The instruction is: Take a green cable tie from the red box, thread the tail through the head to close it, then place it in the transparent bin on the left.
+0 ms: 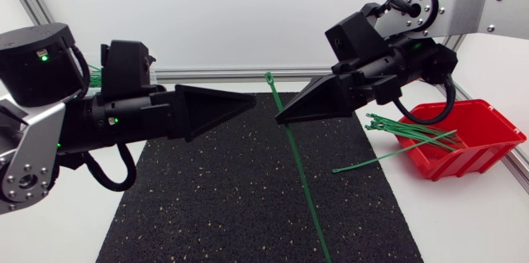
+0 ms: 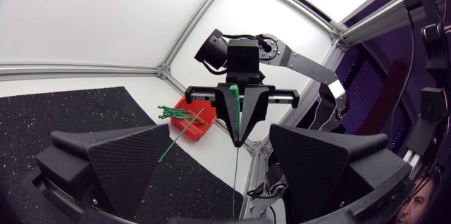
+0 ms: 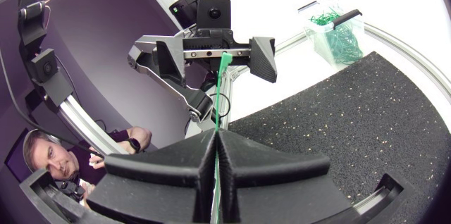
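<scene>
1. Our right gripper (image 1: 281, 117) pinches the green cable tie (image 1: 299, 168) near its head (tail dangling over the black mat (image 1: 207, 205)).
2. Our left gripper (image 1: 246, 101) faces it, fingers (image 3: 262, 49) wide.
3. Spare ties (image 1: 409, 131) poke from the red box (image 1: 479, 143).

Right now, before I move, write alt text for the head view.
The right gripper is shut on a green cable tie whose tail slants down over the black mat. The open left gripper faces it, apart. More ties spill from the red box.
</scene>
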`<state>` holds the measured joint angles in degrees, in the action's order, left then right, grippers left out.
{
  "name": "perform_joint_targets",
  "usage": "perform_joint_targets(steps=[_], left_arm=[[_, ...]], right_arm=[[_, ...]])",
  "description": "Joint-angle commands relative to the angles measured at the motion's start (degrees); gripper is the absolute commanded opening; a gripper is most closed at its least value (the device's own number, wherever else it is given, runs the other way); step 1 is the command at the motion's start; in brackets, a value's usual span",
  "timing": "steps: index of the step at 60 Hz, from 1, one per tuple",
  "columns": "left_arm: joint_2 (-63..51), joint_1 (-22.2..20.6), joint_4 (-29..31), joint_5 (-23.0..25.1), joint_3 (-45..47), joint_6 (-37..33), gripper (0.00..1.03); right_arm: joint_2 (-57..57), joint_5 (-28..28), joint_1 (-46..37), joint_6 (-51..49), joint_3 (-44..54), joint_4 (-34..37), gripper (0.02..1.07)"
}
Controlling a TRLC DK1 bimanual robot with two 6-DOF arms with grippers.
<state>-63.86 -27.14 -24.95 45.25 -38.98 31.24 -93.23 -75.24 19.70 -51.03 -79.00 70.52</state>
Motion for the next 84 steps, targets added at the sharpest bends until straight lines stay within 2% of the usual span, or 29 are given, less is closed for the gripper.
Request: perform_joint_targets(steps=[1, 29, 41, 47, 61, 68, 75, 84], left_arm=[[-2.2, -1.1, -2.1, 1.4, -2.6, 2.8, 0.99], [-10.1, -2.6, -5.5, 3.2, -7.2, 5.5, 0.99], [-11.4, -2.4, -6.3, 3.4, -7.2, 6.2, 0.96], [-11.4, -2.4, -6.5, 3.5, -7.2, 6.6, 0.91], [-11.4, -2.2, -7.0, 3.4, -6.7, 7.1, 0.63], [-11.6, -2.2, -7.7, 3.4, -6.5, 7.1, 0.42], [-11.7, -2.2, -8.9, 3.3, -6.5, 7.6, 0.32], [-12.3, -2.4, -9.2, 3.2, -6.5, 8.0, 0.1]], right_arm=[[-1.6, -0.8, -0.5, 0.0, 0.6, -0.1, 0.08], [-5.8, -2.3, -0.5, 0.2, -2.7, -0.6, 0.08], [-6.2, -2.3, -0.7, 0.2, -3.1, -1.0, 0.08], [-6.3, -2.3, -0.6, 0.2, -3.1, -1.2, 0.08], [-6.2, -2.4, -0.6, 0.2, -2.9, -1.4, 0.08], [-5.8, -2.4, -0.6, 0.2, -2.6, -1.5, 0.08], [-5.5, -2.4, -0.6, 0.2, -2.2, -1.7, 0.08], [-5.2, -2.4, -0.7, 0.2, -2.2, -1.7, 0.08]])
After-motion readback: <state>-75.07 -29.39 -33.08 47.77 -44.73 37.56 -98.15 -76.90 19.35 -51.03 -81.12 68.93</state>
